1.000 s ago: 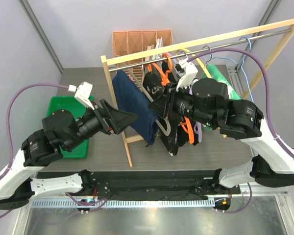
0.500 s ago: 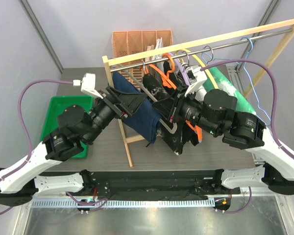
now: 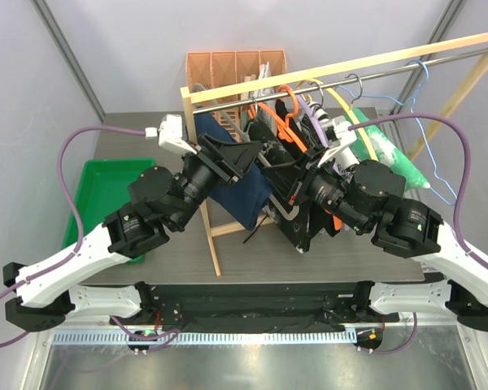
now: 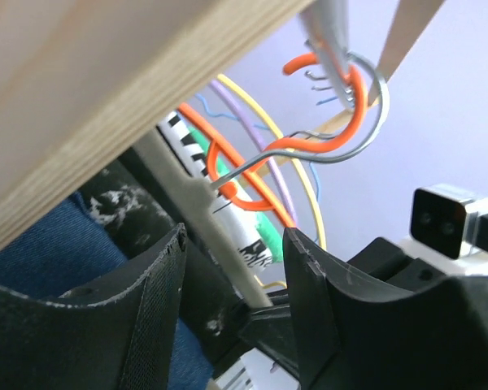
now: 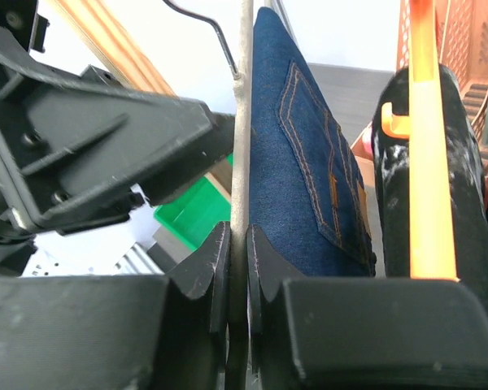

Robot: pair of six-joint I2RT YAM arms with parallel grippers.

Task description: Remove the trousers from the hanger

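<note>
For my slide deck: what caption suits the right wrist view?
Right gripper shut on a thin grey hanger beside the navy trousers, an orange hanger at right.

The plain navy blue denim trousers (image 3: 237,188) hang folded from the metal rail (image 4: 329,32), draped straight down. In the right wrist view a back pocket with tan stitching faces outward. A thin pale grey hanger (image 5: 242,122) runs right along their edge, its wire hook over the rail. Just beside them hang the black cloth trousers flecked with white speckles (image 5: 472,211), folded over a bright orange plastic hanger (image 5: 427,122) whose bar lies along their top fold. The two pairs sit close together.
</note>
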